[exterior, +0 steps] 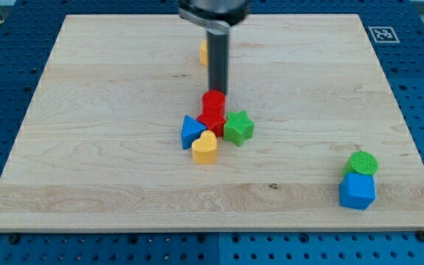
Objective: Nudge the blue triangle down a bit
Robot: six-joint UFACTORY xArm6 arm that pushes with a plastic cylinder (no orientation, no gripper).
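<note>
Apparently the nudge is not yet happening. In the camera view, my tip [217, 91] is sitting just at the 12 o'clock edge of the red cylinder [213, 101], not against the blue triangle [191, 131]. There is no gripper on this arm, only the dark rod, so nothing is spreading or pinching.

The blue triangle is lying near the middle of the tabletop [94, 147], at about 7 o'clock from the tip, on the 9 o'clock side of a small cluster. It is touching, or nearly touching, a red block [212, 120] beside it and the yellow heart-like block [205, 147] just below it. I judge that the whole push is still to come: the tip needs to be getting round to the triangle's 12 o'clock side first.

Counting blocks:
- Red: two.
- Blue: two, the triangle and a chunkier blue block [357, 191] at 4 o'clock.
- Green: two, a green star [238, 127] and a green cylinder [362, 163].
- Yellow: two, one yellow block [204, 51] showing partly behind the rod.
</note>
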